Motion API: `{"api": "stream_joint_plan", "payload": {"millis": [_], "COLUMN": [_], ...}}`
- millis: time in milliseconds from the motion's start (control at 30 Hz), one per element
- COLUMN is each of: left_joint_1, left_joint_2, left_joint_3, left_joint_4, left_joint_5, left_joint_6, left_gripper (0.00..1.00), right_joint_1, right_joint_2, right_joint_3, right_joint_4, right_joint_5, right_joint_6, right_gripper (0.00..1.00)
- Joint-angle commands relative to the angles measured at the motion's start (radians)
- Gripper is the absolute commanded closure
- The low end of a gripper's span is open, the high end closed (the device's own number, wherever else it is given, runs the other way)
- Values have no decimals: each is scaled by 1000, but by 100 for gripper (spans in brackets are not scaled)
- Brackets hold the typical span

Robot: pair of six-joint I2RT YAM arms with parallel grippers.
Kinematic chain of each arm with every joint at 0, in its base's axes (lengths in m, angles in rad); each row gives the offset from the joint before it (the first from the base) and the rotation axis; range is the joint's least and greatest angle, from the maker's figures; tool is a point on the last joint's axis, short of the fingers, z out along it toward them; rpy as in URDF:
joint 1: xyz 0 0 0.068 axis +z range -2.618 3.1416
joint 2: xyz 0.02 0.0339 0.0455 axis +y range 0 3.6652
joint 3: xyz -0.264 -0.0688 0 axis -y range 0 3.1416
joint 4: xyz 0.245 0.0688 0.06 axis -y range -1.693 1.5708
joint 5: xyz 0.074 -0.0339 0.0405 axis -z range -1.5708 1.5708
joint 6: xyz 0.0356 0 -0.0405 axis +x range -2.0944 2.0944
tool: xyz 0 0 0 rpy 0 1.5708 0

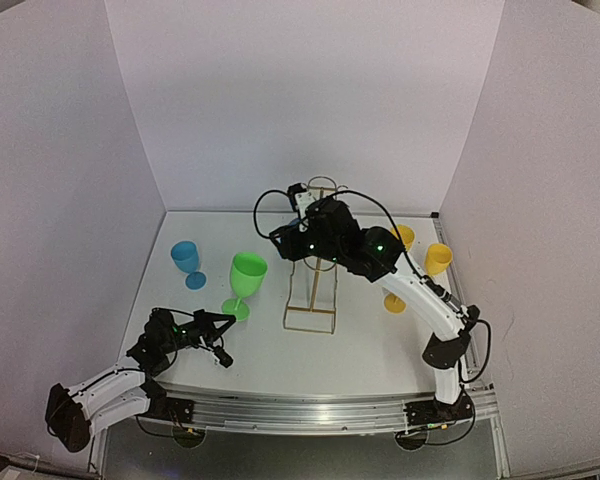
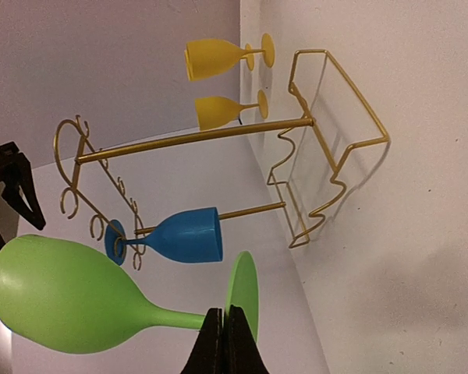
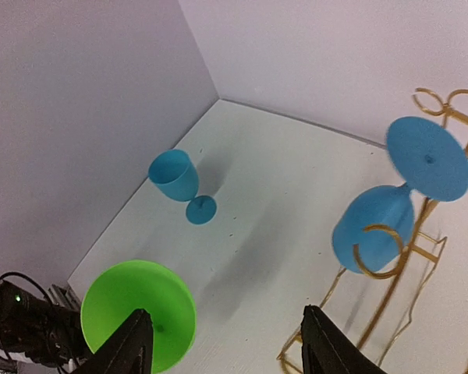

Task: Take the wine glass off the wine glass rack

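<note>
Far left on the table (image 1: 380, 345): loose blue glass (image 1: 186, 257), upright, well apart from the stand. Near the front edge: left gripper (image 2: 223, 315), low over the table, fingers closed on the foot of the green glass. Next along: green glass (image 1: 246, 275), upright on its foot, just left of the stand and held at its foot by the left gripper. Centre: wine glass rack (image 1: 313, 300), gold wire, base flat on the table. On its left side, seen from the right wrist: the wine glass (image 3: 374, 226), blue, hanging bowl-down from a ring hook with its foot uppermost – not yet removed. Beside it, close to the rack's upper left side: right gripper (image 3: 226, 313), jaws spread wide and empty; hung glass up and to one side of the fingers (image 3: 136, 339) in the wrist view, not between them. Right of the rack: three yellow glasses (image 1: 438, 258), upright on the table. Judged status: several glasses down, one left on the rack; approach under way, with closing on the glass, unhooking and setting down all outstanding. Stem contact not established – none visible.
</note>
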Motion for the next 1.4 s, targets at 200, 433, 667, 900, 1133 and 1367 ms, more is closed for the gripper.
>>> {"api": "stream_joint_plan", "payload": {"millis": [200, 433, 667, 900, 1133, 1367], "left_joint_1": [2, 3, 3, 2, 3, 4], "left_joint_2": [-29, 8, 48, 18, -162, 168], "left_joint_3": [-39, 0, 29, 45, 460, 966], "left_joint_4": [231, 260, 311, 261, -723, -1086], "left_joint_5": [49, 38, 7, -88, -99, -69], "left_joint_6": [99, 88, 66, -60, -668, -1572], "left_gripper": [100, 100, 100, 64, 2, 31], "right_joint_1": [78, 77, 77, 80, 126, 174], "right_joint_2": [72, 127, 168, 127, 128, 163], "right_joint_3": [44, 64, 101, 74, 80, 78], "right_joint_4": [-30, -63, -84, -84, -57, 34], "right_joint_5": [-88, -167, -215, -72, 181, 333], "right_joint_6": [-5, 2, 12, 30, 22, 62], "right_gripper": [45, 50, 98, 100, 100, 100]}}
